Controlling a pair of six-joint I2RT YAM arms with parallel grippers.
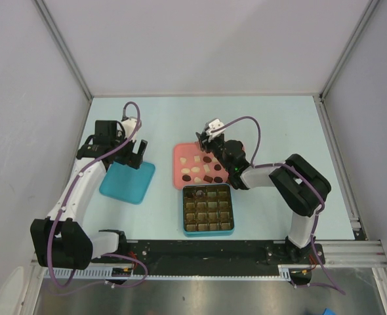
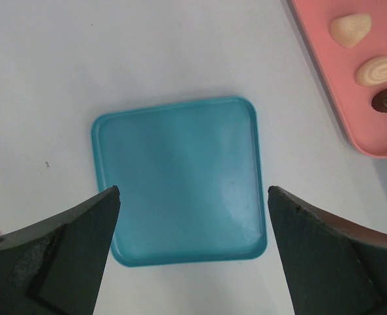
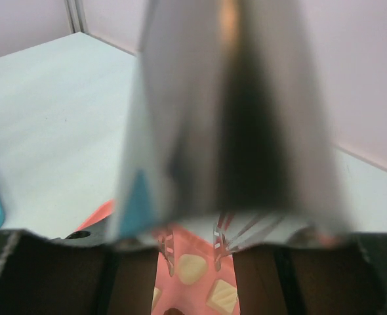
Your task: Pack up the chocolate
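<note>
Gripping metal tongs, the right pincer hangs over the pink tray, tong tips either side of a cream chocolate just below, the teal compartment box beside it, while the wide-open left pincer hovers over the teal lid.

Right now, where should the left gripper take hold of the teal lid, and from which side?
Probably its raised rim, from above: the teal lid lies flat on the table, so only the rim offers an edge. One finger of the open left gripper inside, one outside.
</note>
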